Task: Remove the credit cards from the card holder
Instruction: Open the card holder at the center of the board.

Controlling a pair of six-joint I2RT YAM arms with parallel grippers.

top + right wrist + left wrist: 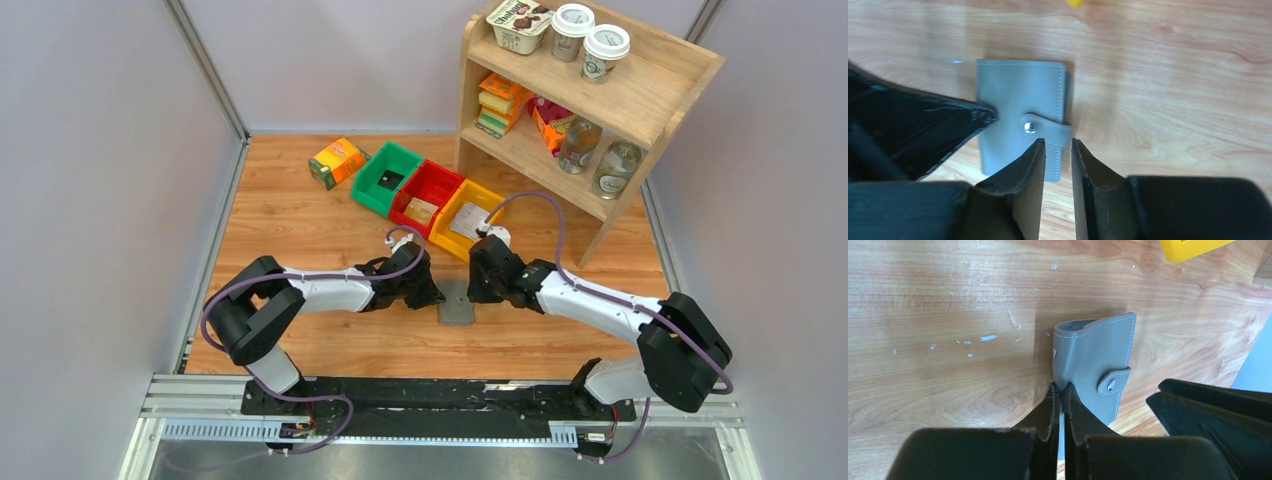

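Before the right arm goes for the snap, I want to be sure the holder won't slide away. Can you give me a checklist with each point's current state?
1. Card holder lies on the table between both grippers: ok.
2. Snap tab undone: not ok, it is fastened.
3. Left gripper shut at the holder's edge opposite the tab: ok. Whether it truly pinches that edge: cannot tell.
4. Right gripper open, nothing between its fingers, close to the tab's end: ok.
5. Credit cards in sight: not ok, the closed holder hides them.
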